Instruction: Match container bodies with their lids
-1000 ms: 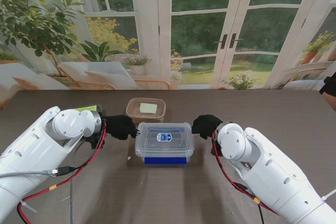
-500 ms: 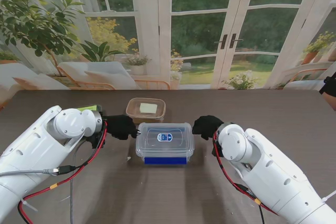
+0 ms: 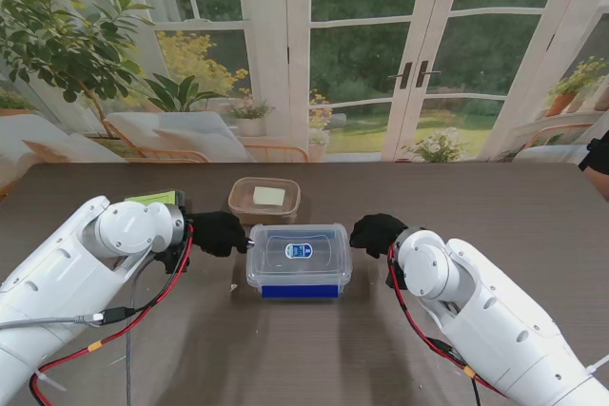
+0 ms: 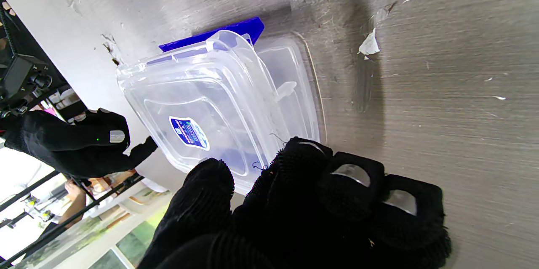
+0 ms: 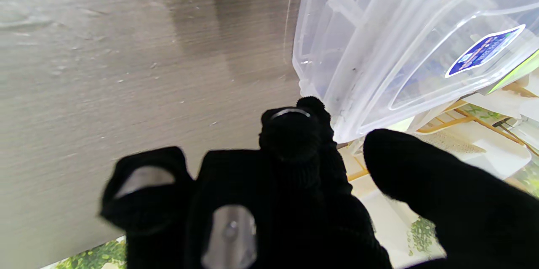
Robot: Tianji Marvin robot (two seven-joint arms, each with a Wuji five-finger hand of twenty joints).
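Nearest to me on the dark wood-grain counter (image 3: 285, 358) rise the two white arms, the left one trailing red and black cable. Just beyond them, in the middle of the counter, sits the clear container (image 3: 298, 261) with a blue strip along its near edge and its clear lid (image 3: 298, 246) lying on top, a small blue oval label at the lid's centre. The left hand (image 3: 221, 233), in a black glove, is at the container's left end; in the left wrist view its fingers (image 4: 210, 185) curl against the rim of the lid (image 4: 198, 109) and the container (image 4: 290, 79) beneath it, pressing that end rather than lifting it, so the hand is closed on the lid's edge. The right hand (image 3: 376, 232) is at the container's right end; the right wrist view shows one of its fingers (image 5: 294, 130) touching the corner of the lid (image 5: 421, 50) while the thumb sits just beside the rim, and whether it truly grips or only rests there I cannot tell. A small white scrap (image 3: 234, 286) lies on the counter near the container's left near corner. Farther from me, just behind the clear container, stands a brownish tub (image 3: 265, 198) with a pale square thing inside it. To the left, behind the left arm, a green-edged object (image 3: 155, 197) shows only in part.
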